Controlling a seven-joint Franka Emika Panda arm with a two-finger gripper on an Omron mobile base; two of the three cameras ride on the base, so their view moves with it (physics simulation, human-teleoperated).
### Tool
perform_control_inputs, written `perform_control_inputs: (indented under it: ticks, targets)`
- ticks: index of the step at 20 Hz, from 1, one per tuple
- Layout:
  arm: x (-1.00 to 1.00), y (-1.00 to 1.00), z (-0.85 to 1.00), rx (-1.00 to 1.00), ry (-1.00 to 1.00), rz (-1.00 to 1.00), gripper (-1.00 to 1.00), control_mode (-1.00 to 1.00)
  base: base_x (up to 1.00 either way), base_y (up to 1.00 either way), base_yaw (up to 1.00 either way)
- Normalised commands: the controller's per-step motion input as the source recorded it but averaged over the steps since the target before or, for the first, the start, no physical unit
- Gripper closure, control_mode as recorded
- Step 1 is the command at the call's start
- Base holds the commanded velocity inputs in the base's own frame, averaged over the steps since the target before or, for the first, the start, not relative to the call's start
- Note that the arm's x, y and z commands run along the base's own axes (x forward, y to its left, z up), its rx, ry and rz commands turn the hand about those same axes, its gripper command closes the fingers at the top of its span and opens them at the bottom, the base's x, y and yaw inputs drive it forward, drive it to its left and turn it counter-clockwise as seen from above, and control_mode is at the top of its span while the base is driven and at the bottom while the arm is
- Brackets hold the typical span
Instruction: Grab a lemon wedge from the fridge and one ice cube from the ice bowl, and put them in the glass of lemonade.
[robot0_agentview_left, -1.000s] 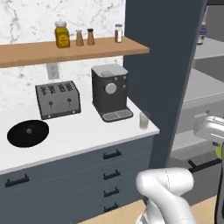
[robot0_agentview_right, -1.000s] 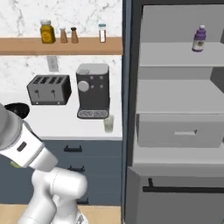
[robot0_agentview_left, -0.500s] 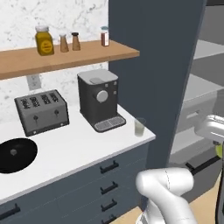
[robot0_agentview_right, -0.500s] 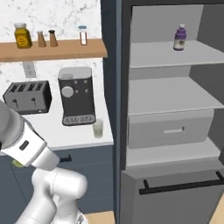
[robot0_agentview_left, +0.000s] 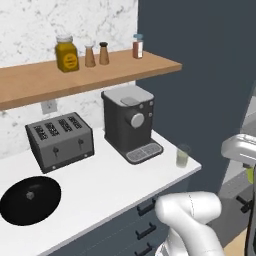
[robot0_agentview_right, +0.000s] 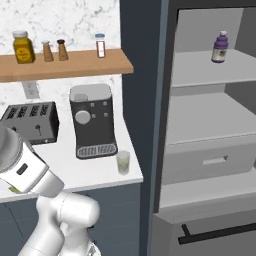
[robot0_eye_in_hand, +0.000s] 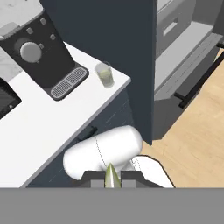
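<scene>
Gripper (robot0_eye_in_hand: 111, 180) clenched on the lemon wedge (robot0_eye_in_hand: 110, 175), a yellow-green sliver pinched between the finger tips, held high over the floor beside the counter corner. Glass of lemonade (robot0_eye_in_hand: 105, 74) stands on the white counter (robot0_eye_in_hand: 39, 131) near its end, just beside the coffee machine (robot0_eye_in_hand: 39, 57) drip tray, not touching. Fridge (robot0_agentview_right: 210, 125) open to the right, pale shelves showing, a purple bottle (robot0_agentview_right: 219, 47) on the top shelf. Toaster (robot0_agentview_left: 60, 140) left of the machine.
</scene>
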Motion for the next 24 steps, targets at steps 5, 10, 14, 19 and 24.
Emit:
perform_control_inputs:
  ticks: [5,10,14,19,24]
  targets:
    - [0.0,0.0,0.0,0.0,0.0,0.0,1.0,1.0,0.49,0.05,-0.06]
    - [0.0,0.0,0.0,0.0,0.0,0.0,1.0,1.0,0.39,0.0,-0.06]
    - [0.34,0.0,0.0,0.02,0.32,-0.06,1.0,-1.0,0.0,0.0,0.0]
    - [0.69,0.0,-0.02,0.0,0.23,-0.04,1.0,-1.0,0.0,0.0,0.0]
    - [0.51,-0.02,-0.59,-0.01,0.03,-0.07,1.0,-1.0,0.0,0.0,0.0]
